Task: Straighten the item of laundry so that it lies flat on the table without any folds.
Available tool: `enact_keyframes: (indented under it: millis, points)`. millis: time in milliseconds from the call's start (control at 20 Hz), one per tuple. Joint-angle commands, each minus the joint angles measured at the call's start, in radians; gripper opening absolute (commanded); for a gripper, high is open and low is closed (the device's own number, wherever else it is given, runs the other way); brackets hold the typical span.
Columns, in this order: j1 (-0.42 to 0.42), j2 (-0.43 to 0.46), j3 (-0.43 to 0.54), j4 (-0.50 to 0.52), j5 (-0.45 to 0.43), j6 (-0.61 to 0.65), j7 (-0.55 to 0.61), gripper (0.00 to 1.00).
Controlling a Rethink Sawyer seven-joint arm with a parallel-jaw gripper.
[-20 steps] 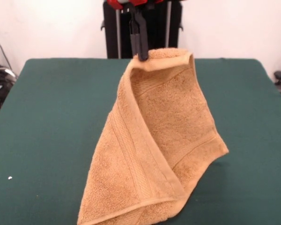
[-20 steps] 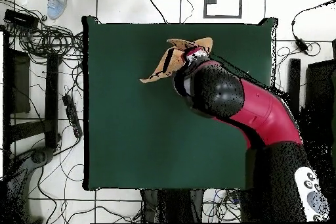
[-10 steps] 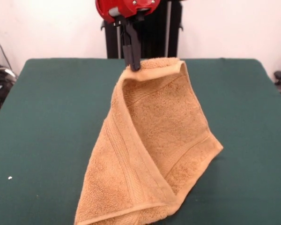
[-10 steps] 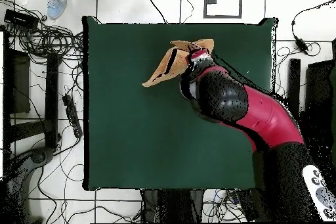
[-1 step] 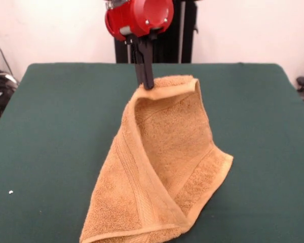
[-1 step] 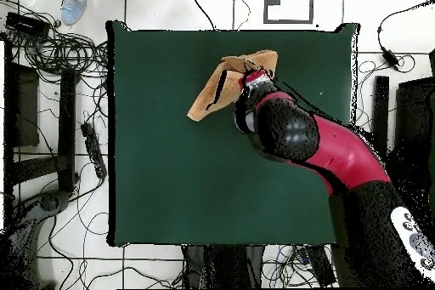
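Note:
The item of laundry (image 5: pixel 162 162) is an orange-tan terry towel, held up by one corner and draped in a tall fold, its lower end resting on the table (image 5: pixel 55 126) near the front edge. My gripper (image 5: pixel 145 83) comes down from the red arm and is shut on the towel's top corner. In the overhead view the towel (image 6: pixel 217 87) shows as a folded wedge beside the arm's end (image 6: pixel 255 78), toward the table's far edge. A ribbed band runs along the towel's left flap.
Dark green cloth covers the table (image 6: pixel 170 176), much of it bare around the towel. Cables and boxes (image 6: pixel 42 65) lie on the floor beside the table. A small white speck (image 5: pixel 10 192) sits on the cloth at front left.
The gripper has come lower with the towel's corner, and the red arm end now shows in full. The towel sags lower and its right corner has drawn inward.

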Motion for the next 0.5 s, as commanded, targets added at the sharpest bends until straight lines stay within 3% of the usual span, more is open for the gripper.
enact_keyframes:
  millis: [50, 500]
  points:
    - [-0.024, 0.083, 0.164, 0.130, -0.057, -0.041, -0.032, 0.00]
    - [-0.092, 0.118, 0.211, 0.137, -0.119, -0.044, -0.045, 0.00]
